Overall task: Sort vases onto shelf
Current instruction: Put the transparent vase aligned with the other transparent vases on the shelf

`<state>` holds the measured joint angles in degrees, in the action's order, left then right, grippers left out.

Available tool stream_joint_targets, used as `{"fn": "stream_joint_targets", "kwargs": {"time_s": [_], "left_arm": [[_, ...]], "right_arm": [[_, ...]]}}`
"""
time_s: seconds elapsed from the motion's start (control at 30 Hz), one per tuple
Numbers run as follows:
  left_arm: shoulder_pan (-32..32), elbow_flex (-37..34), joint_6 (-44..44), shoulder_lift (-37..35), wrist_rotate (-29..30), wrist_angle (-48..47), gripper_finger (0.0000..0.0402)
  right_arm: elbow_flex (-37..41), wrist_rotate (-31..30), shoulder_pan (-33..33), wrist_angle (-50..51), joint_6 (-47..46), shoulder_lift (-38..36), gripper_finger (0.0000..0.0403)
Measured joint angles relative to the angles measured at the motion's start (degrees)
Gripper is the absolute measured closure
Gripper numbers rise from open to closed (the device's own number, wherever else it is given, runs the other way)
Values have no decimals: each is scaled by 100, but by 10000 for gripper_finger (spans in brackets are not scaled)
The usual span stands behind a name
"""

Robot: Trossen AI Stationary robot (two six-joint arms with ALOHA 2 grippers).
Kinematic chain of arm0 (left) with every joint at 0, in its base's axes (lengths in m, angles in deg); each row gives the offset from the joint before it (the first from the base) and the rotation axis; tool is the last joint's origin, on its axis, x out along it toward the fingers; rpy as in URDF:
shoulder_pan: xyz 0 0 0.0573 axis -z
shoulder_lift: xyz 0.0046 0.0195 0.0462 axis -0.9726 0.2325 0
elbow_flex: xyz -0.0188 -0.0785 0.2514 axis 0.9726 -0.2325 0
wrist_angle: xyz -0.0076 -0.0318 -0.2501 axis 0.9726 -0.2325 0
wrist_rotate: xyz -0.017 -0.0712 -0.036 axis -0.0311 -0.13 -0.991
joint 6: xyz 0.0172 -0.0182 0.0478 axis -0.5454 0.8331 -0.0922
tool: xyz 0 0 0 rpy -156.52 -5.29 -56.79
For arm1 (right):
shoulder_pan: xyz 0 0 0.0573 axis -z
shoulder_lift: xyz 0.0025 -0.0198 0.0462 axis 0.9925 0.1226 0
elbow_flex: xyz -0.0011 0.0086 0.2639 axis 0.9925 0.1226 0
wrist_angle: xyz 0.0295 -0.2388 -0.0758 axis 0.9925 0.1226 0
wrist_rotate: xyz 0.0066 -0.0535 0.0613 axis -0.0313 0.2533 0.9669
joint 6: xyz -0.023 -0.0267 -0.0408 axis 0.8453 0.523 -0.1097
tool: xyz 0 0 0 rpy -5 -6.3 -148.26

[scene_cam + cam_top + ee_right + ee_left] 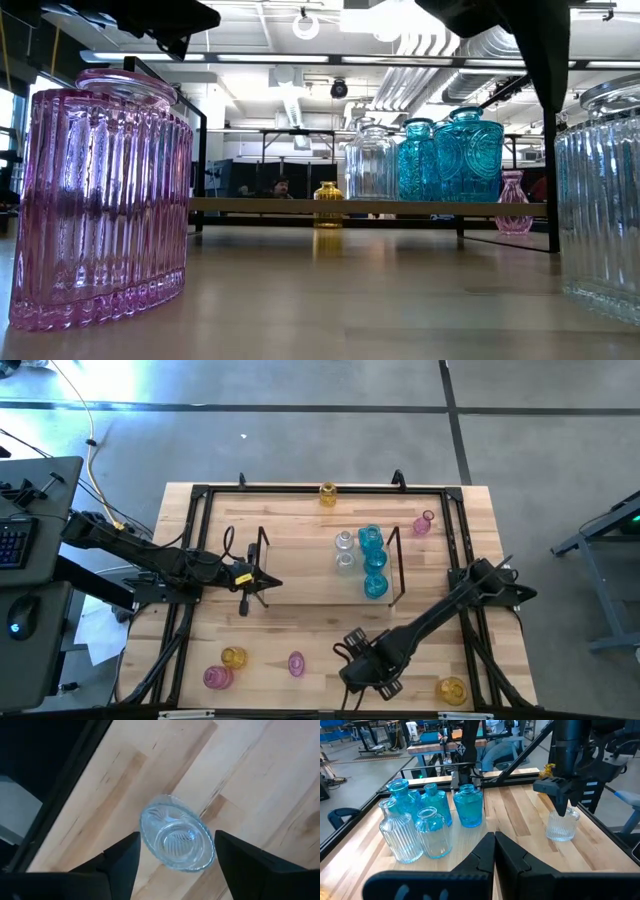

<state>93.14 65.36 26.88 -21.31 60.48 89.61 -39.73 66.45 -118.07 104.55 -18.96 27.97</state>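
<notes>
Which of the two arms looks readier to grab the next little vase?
The right: its end effector hangs open directly over a clear vase near the table's front edge. The left end effector is shut at the shelf.

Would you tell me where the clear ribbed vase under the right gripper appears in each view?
High view: hidden beneath the right gripper, near the front edge.
Low view: probably the clear vase at the right edge.
Left wrist view: right of centre, below that gripper.
Right wrist view: centre, between its open fingers.
Shared landmark: the cyan vases on the shelf.
</notes>
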Motion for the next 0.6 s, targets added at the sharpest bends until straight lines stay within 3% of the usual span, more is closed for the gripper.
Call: {"fn": "stream_joint_targets", "kwargs": {"time_s": [0.33,0.6], "left_arm": [[1,0,0,-2,0,-4,401],[2,0,0,-2,0,-4,401]], "right_arm": [[-22,-100,-7,31,208,176,193],[-15,-138,61,54,51,158,262]]}}
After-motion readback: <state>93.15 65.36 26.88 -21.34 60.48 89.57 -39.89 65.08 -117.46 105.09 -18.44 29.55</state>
